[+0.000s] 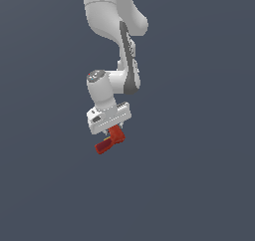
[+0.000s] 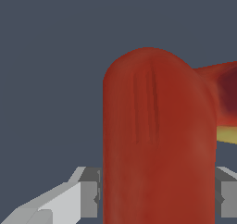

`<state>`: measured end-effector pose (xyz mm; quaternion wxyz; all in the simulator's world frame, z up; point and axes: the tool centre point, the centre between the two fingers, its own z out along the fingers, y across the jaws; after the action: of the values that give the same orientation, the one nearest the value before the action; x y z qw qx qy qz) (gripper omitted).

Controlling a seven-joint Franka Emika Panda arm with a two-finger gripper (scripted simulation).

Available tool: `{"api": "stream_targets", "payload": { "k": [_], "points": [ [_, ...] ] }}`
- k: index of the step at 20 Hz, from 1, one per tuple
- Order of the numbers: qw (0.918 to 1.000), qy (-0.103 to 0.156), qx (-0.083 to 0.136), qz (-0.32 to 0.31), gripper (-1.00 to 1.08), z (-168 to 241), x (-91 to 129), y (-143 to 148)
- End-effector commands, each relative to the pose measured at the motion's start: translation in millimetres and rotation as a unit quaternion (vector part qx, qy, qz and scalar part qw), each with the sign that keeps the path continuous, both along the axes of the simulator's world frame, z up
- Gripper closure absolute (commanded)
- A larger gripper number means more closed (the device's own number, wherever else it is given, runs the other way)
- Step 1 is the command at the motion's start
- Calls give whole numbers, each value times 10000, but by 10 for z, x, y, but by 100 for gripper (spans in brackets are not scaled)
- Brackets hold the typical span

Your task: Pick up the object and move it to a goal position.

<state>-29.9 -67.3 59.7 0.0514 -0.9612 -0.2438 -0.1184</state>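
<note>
Object-wise we're mid-carry I'd say: the arm [image 1: 112,16] holds it aloft, gripper [image 1: 113,130] pinching the red object [image 1: 110,140] by one end. No goal marker visible, so next it just needs a steady move without slipping.

Arm [image 1: 112,16]: glossy white rounded shells, bulbous at the joints, with dark grey bands at the seams between links. Wrist joint cap just above the gripper carries a small red mark. Gripper [image 1: 112,131]: white boxy body, row of small pale dots along its face. Fingers [image 2: 88,193] grey with lighter, angular outer faces in the wrist view.
</note>
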Motion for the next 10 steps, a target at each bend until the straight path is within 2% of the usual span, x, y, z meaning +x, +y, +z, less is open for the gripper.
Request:
{"api": "stream_targets", "payload": {
  "k": [1,5,10],
  "points": [
    [10000,-21,-5,8,108,81,119,-234],
    [10000,-19,-4,9,108,154,262,-531],
    [10000,-17,-4,9,108,210,382,-762]
  ]
}}
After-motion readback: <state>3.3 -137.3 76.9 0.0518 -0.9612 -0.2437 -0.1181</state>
